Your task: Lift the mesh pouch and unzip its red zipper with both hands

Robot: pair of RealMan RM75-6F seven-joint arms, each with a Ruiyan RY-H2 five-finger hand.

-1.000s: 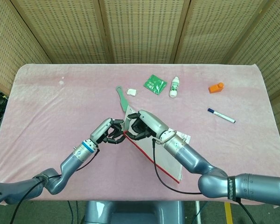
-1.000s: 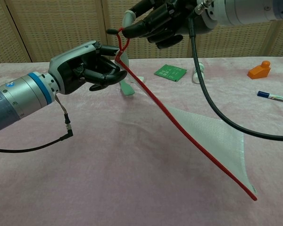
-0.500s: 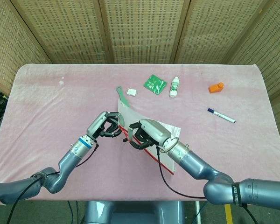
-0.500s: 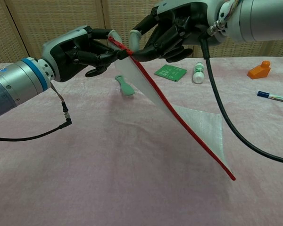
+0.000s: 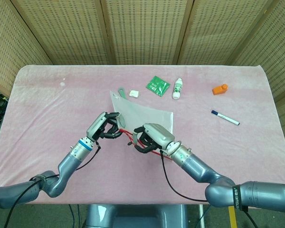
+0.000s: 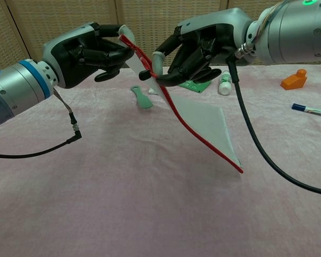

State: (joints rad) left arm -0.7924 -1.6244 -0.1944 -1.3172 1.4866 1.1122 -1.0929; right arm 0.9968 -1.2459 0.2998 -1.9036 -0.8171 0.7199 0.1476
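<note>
Pouch point(image 6: 203, 120) airborne, both hands pinching zipper point(image 6: 171, 104)

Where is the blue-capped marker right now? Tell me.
The marker lies flat on the pink table cover at the right side of the head view, below the orange block and apart from both hands.

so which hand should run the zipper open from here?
Probably the right hand: its fingers sit on the red zipper just below the held corner, with the zipper's length running down past it. The left hand pinches the mesh pouch at that top corner, anchoring it.
</note>
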